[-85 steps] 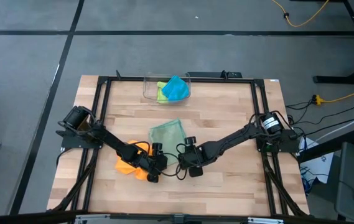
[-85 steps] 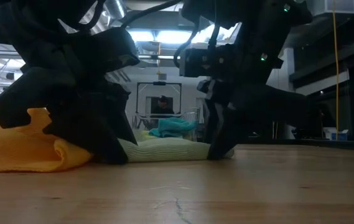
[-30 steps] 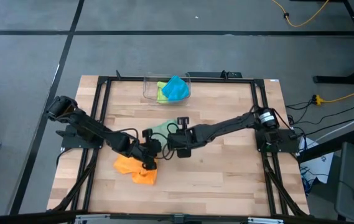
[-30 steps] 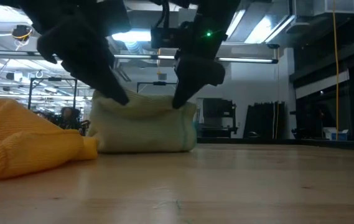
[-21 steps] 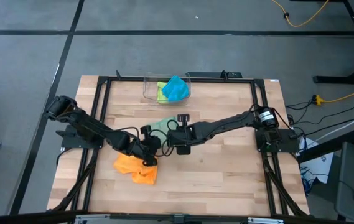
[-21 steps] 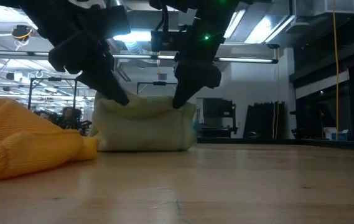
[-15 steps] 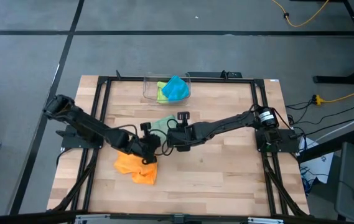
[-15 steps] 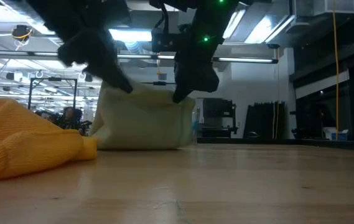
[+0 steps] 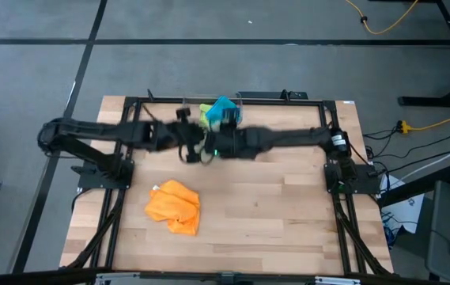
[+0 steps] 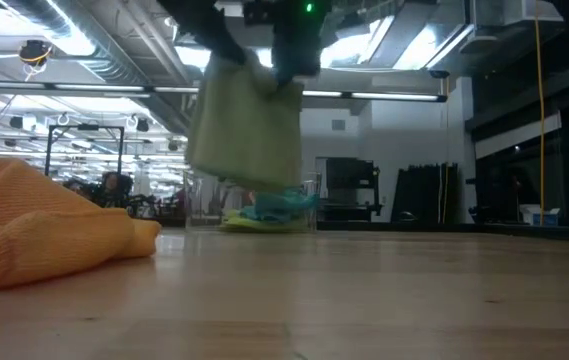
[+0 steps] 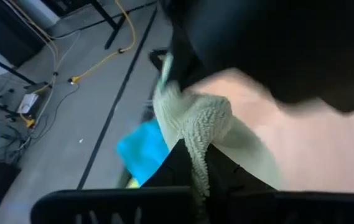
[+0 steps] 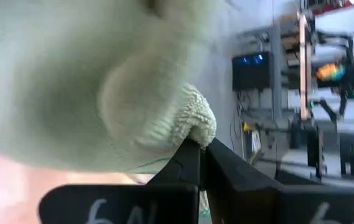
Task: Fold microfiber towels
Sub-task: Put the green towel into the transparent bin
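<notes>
Wooden worktop [image 9: 288, 206], upper centre: left claw [image 9: 183, 150] and right claw [image 9: 211, 149], each pinching the pale sage towel [image 10: 249, 125], should keep corners level while lowering.

In the high view we find the pale sage green microfiber towel [image 10: 247, 125] near the upper middle of the frame, hanging clear above the wooden counter [image 9: 288, 206], between the left gripper [image 9: 189, 146] and the right gripper [image 9: 211, 146]. Behind it, at the counter's upper edge, the clear plastic bin [image 9: 193, 110] holds the teal blue microfiber towel [image 9: 223, 111] on the lime green microfiber towel [image 9: 206, 110]. The crumpled orange microfiber towel [image 9: 174, 206] lies on the counter, lower left of centre.
</notes>
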### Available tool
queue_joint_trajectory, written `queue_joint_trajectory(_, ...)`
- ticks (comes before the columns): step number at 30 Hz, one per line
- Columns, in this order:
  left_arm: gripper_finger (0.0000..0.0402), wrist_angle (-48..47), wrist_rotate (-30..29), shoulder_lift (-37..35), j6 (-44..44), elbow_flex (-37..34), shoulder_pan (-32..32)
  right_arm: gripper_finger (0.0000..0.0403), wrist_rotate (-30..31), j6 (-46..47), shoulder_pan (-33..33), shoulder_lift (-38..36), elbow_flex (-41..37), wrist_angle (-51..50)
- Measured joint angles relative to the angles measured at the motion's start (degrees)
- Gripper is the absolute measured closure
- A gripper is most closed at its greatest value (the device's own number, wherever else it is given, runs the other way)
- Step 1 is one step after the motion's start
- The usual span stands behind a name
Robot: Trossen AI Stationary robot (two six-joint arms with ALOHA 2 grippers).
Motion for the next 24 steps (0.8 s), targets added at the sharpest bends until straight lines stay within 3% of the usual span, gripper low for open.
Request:
queue_joint_trajectory(4,0.0401,-0.69,4.74,0.39,5.97,4.2,7.55,0.0397,-1.28,-0.51,-4.87,-0.15,8.95,-6.88)
queue_joint_trajectory(8,0.0401,-0.1,8.72,0.4,10.49,6.98,14.67,0.0397,-7.03,-3.53,-10.0,-0.15,14.1,-7.61)
queue_joint_trajectory(18,0.0401,8.15,23.98,5.99,15.63,7.86,29.94,0.0397,-21.06,-12.95,-21.62,1.63,14.6,3.2)
queue_joint_trajectory(24,0.0401,13.6,23.29,13.82,22.68,7.88,34.51,0.0397,-24.18,-16.64,-25.49,4.45,14.6,6.21)
